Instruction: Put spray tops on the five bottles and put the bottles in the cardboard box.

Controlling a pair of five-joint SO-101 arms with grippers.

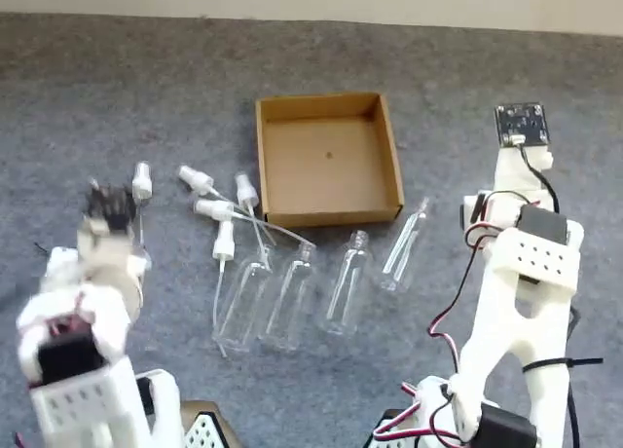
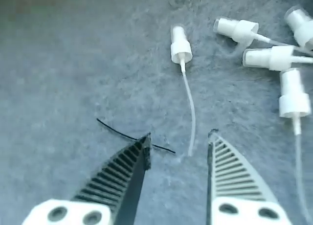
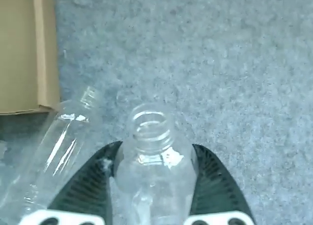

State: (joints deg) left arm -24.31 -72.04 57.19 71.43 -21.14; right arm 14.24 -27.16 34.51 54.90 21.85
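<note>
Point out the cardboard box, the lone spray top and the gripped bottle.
cardboard box (image 1: 331, 180): high view, bare floor.
lone spray top (image 2: 181, 46): left wrist view, white head.
gripped bottle (image 3: 150, 134): right wrist view, threaded neck.

The clear plastic bottle (image 3: 149, 176) held between the fingers of the right gripper (image 3: 155, 147) ran off the picture's edge, its base unseen; the brown cardboard box (image 3: 29, 49) showed one corner only; in the left wrist view a white spray top (image 2: 302, 27) was clipped, and another's thin tube (image 2: 299, 171) ran out of frame.
</note>
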